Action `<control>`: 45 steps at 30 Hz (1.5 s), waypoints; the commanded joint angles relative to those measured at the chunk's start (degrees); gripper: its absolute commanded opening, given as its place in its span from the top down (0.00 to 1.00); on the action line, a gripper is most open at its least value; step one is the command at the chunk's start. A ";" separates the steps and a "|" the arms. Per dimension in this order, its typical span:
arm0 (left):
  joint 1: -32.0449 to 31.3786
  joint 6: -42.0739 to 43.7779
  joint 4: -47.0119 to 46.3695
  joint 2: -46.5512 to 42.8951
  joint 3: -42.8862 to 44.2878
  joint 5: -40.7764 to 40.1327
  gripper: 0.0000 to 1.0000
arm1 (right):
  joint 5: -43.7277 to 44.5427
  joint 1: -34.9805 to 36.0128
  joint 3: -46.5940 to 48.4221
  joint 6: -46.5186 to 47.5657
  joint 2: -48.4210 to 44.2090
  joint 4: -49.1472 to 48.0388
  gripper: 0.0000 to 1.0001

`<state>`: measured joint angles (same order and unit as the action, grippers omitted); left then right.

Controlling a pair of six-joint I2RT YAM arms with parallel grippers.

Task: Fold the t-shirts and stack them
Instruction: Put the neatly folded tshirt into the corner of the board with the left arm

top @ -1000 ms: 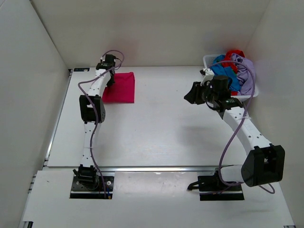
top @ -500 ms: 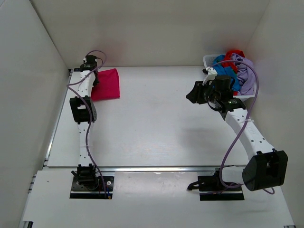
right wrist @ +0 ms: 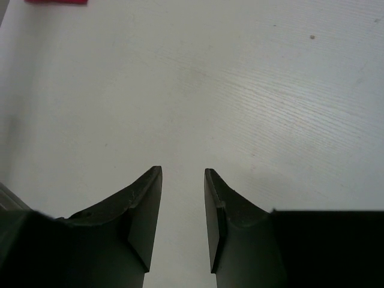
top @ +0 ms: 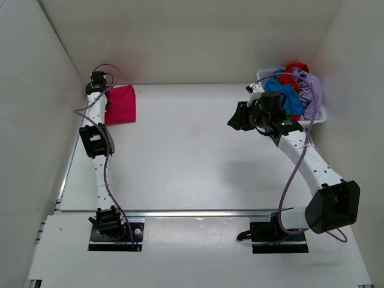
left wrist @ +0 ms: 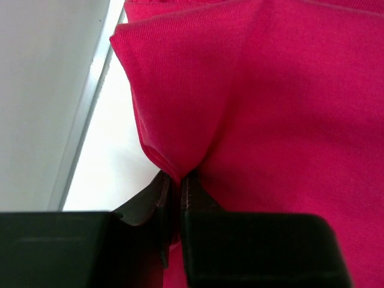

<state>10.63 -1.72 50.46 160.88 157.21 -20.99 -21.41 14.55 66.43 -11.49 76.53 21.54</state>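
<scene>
Top external: folded magenta t-shirt on surface, just right of left jaws; blue, red, lavender t-shirts in basket behind right jaws.
Left wrist: nipped tight on magenta fold.
Right wrist: narrowly parted, empty, over surface.

Far left corner: folded t-shirt; far right: t-shirts in basket.

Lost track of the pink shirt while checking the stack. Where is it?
Top view: the pink shirt lies at the table's far left corner, its edge pinched in the left tool.
</scene>
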 commanded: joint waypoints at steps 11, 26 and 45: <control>1.06 5.67 -8.01 2.25 4.95 -1.15 0.66 | 2.95 3.65 8.97 -0.90 3.89 4.39 0.69; 3.78 2.59 -6.08 -4.51 5.39 -4.50 0.24 | 9.19 6.02 8.81 -1.43 2.22 5.09 0.17; -8.25 -0.12 -4.49 -73.49 -60.94 17.74 0.21 | 19.74 -4.08 6.25 2.08 3.09 20.11 0.01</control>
<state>6.66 0.21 44.64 94.28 104.66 -6.37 -4.49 12.43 70.17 -10.44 79.00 37.30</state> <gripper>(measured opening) 0.783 0.991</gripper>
